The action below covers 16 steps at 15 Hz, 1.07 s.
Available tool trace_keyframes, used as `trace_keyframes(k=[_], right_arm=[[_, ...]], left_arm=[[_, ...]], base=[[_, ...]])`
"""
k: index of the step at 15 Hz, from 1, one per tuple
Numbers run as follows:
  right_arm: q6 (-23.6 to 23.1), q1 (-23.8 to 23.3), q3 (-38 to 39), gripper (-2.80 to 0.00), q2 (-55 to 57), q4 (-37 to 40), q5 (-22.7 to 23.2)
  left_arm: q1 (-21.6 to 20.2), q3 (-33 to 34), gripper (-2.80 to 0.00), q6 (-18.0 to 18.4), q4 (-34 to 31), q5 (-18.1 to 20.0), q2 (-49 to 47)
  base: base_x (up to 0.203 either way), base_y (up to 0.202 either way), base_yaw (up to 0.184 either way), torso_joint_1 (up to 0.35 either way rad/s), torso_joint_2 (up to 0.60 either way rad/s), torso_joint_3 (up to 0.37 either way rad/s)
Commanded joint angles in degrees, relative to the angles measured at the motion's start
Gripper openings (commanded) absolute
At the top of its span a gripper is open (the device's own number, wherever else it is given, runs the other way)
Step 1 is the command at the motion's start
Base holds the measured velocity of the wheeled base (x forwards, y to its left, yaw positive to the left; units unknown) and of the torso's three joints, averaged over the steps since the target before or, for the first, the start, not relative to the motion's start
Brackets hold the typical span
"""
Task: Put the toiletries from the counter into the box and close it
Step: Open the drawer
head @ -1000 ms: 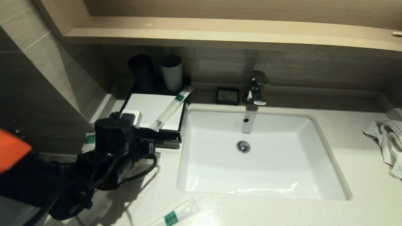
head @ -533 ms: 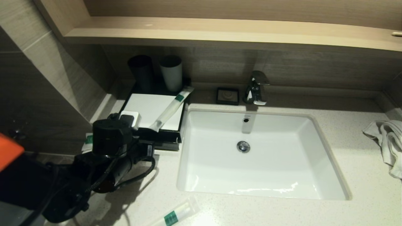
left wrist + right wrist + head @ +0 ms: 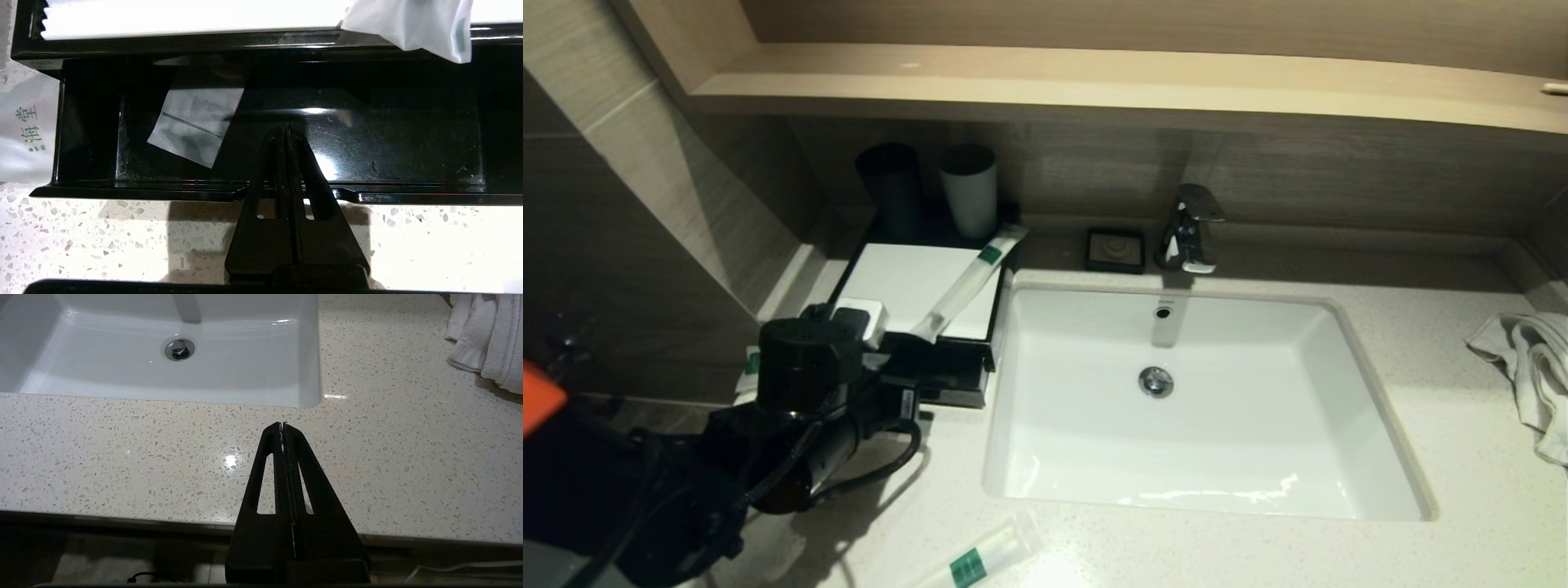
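Left tool, drawn back, drawer wider open.

Dim overall, lit from above: glare on the basin floor at six o'clock, the box top blown white, drawer interior dark yet sharp.

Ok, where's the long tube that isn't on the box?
In the head view the tube lies on the counter at the near edge, in front of the basin's left corner, right of the left arm.
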<state>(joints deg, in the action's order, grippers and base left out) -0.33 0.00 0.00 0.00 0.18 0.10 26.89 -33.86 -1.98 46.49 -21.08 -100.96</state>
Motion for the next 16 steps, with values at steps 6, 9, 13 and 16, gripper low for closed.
trace_keyframes(k=[6, 9, 13, 16], right_arm=[[0.0, 0.0, 0.0, -2.80, 0.0, 0.0, 0.0], [0.0, 0.0, 0.0, -2.80, 0.0, 0.0, 0.0], [0.0, 0.0, 0.0, -2.80, 0.0, 0.0, 0.0], [0.0, 0.0, 0.0, -2.80, 0.0, 0.0, 0.0]], left_arm=[[0.0, 0.6, -2.80, 0.0, -2.3, -0.1, 1.4], [0.0, 0.6, -2.80, -0.1, -3.5, 0.0, 2.0], [0.0, 1.3, -2.80, -0.1, -3.5, 0.0, 2.2], [0.0, 1.3, -2.80, -0.1, -5.2, 0.0, 2.4]], base=[[0.000, 0.000, 0.000, 0.000, 0.00, 0.000], [0.000, 0.000, 0.000, 0.000, 0.00, 0.000], [0.000, 0.000, 0.000, 0.000, 0.00, 0.000], [0.000, 0.000, 0.000, 0.000, 0.00, 0.000]])
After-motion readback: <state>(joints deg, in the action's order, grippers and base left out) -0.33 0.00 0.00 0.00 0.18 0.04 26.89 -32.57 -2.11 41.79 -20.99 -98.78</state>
